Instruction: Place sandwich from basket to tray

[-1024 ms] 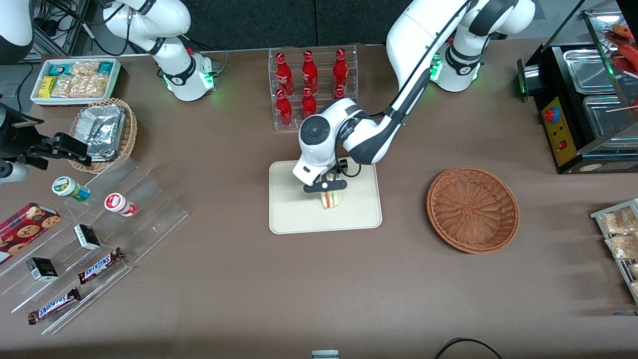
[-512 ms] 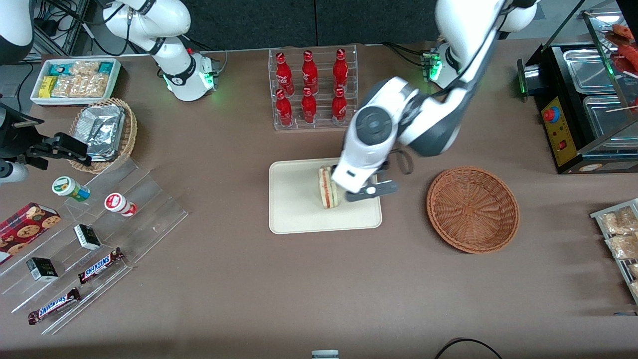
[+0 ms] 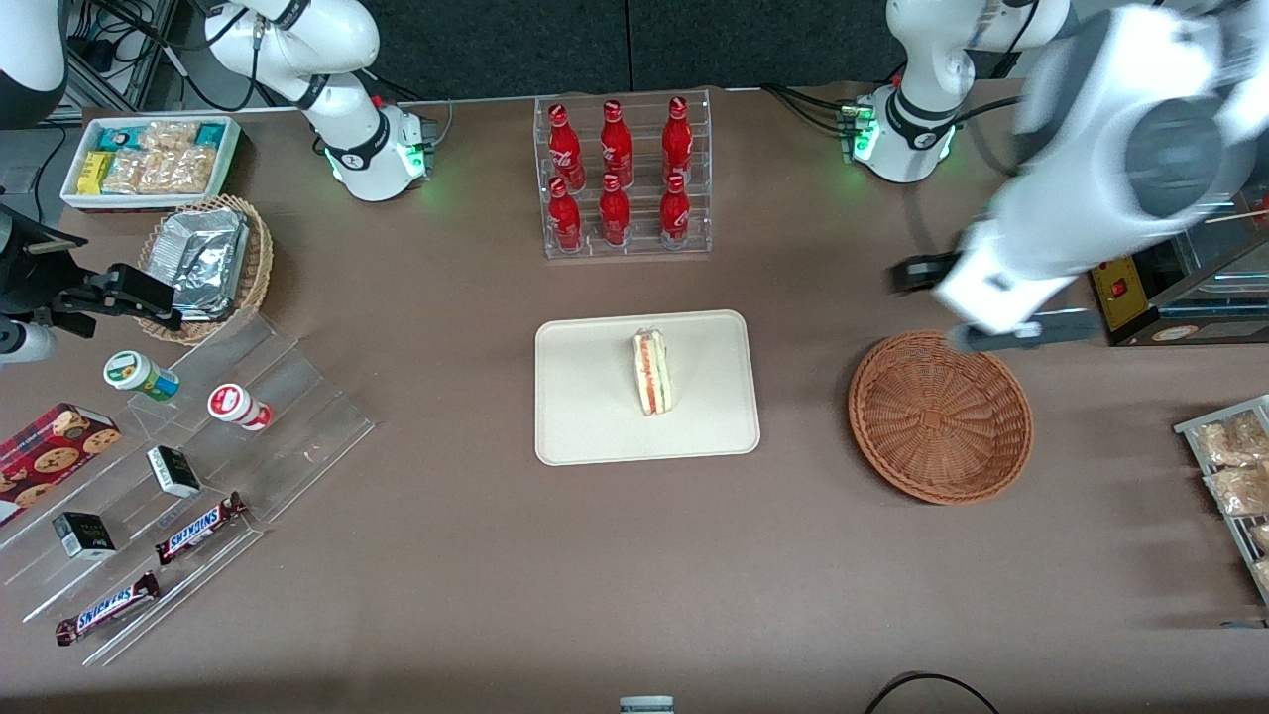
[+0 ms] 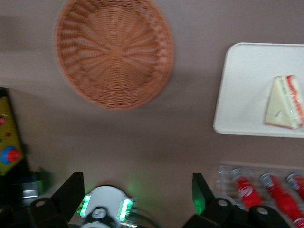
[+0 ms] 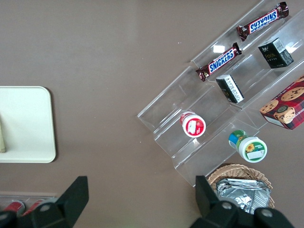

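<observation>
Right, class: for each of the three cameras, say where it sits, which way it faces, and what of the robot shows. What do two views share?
Front view: high, facing both arm bases, looking down on the table; the left arm's end effector hangs above the basket rim.
Left wrist view: on the working arm, facing down; open fingertips show.
Right wrist view: on the parked arm, facing down at the snack shelves.
Shared: front and left wrist both show the sandwich lying on the tray.

My gripper [image 4: 137, 186] hangs above a wide brown table [image 3: 496, 555], matte and evenly lit. A dark wall panel [image 3: 496, 45] stands farther from the front camera than my gripper.
</observation>
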Tool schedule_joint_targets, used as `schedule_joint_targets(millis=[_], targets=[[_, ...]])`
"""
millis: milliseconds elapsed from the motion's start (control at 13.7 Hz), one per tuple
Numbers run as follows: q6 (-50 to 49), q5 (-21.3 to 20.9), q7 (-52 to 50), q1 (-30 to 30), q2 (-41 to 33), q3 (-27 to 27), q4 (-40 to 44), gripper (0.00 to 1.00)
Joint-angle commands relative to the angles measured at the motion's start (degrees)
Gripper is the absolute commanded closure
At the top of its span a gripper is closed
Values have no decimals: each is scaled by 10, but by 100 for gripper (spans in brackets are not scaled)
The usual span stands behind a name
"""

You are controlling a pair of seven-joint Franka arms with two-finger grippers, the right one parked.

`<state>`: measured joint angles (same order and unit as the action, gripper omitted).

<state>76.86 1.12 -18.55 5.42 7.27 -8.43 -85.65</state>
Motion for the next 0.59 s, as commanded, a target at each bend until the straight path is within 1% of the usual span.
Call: schedule_joint_targets(millis=[0, 146, 220, 366, 512], targets=[[-17, -13, 48, -44, -42, -9, -21, 0], [-32, -12, 86, -84, -65, -10, -20, 0], [-43, -13, 114, -93, -78, -9, -21, 0], [-56, -12, 138, -119, -98, -5, -21, 0], [-65, -9, 179, -134, -103, 5, -21, 0]])
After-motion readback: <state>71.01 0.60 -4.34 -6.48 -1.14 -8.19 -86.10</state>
